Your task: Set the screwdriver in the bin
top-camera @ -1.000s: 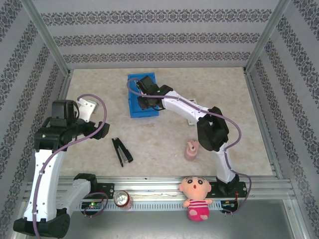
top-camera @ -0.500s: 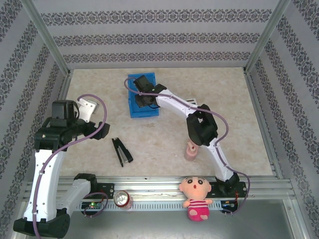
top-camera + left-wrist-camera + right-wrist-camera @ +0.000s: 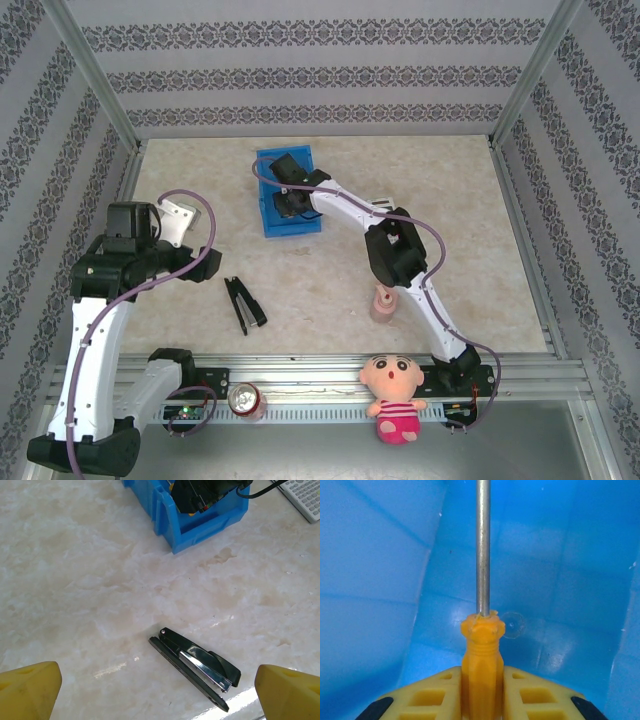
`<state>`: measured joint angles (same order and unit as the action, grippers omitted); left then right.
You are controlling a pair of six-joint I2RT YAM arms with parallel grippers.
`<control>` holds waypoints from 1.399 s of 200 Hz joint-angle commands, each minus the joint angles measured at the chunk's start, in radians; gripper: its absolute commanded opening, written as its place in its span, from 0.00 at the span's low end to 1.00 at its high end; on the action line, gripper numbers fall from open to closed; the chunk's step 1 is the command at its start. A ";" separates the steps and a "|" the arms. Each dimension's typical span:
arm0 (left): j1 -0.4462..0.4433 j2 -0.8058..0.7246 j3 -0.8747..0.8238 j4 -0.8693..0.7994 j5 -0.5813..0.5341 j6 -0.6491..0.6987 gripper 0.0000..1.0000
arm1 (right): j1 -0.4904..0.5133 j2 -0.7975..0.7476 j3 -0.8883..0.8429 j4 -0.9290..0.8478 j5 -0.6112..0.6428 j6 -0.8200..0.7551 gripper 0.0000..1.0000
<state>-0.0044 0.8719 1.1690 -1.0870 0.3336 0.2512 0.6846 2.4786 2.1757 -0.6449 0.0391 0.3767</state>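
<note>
right gripper [image 3: 482,687] around screwdriver [image 3: 482,640] inside bin [image 3: 375,565]

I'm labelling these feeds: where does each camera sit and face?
Top external: above and behind, looking down at the table; left arm, right arm show.
Left wrist: above the left gripper, facing the stapler; open jaws at bottom corners.
Right wrist: above the right gripper, looking into the bin; jaws clamp the screwdriver.
Both wrist views show the bin.

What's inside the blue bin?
The right gripper is down in the bin, holding the screwdriver by its orange handle. Its metal shaft points along bare blue plastic. From above, the gripper covers much of the bin's floor, so anything under it cannot be seen.
</note>
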 commanded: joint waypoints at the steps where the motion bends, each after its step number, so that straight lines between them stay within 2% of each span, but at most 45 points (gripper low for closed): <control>1: 0.007 -0.011 -0.019 -0.029 0.010 0.007 0.99 | -0.005 0.021 0.034 -0.033 -0.026 0.015 0.23; 83: 0.008 -0.014 -0.027 -0.031 0.005 0.011 0.99 | 0.000 0.024 0.034 -0.044 -0.029 0.018 0.34; 142: 0.007 -0.013 -0.036 0.014 -0.027 -0.011 0.99 | 0.015 -0.098 0.023 -0.041 0.044 -0.018 0.39; 188: 0.007 -0.007 -0.081 0.118 -0.082 -0.087 0.99 | 0.025 -0.298 -0.027 -0.016 0.057 -0.075 0.44; 214: 0.007 0.007 -0.112 0.186 -0.141 -0.156 0.99 | 0.026 -0.450 -0.127 0.030 0.040 -0.122 0.47; 246: 0.008 -0.014 -0.196 0.329 -0.199 -0.248 0.99 | -0.003 -0.685 -0.349 0.107 0.023 -0.172 0.53; 261: 0.007 -0.027 -0.251 0.422 -0.279 -0.305 0.99 | -0.033 -0.805 -0.487 0.161 0.010 -0.176 0.57; 280: 0.008 -0.057 -0.343 0.567 -0.319 -0.342 0.99 | -0.086 -0.956 -0.665 0.225 0.027 -0.179 0.66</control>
<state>-0.0044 0.8558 0.9066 -0.7467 0.1123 0.0132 0.6613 1.6417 1.6871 -0.4946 0.0559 0.2283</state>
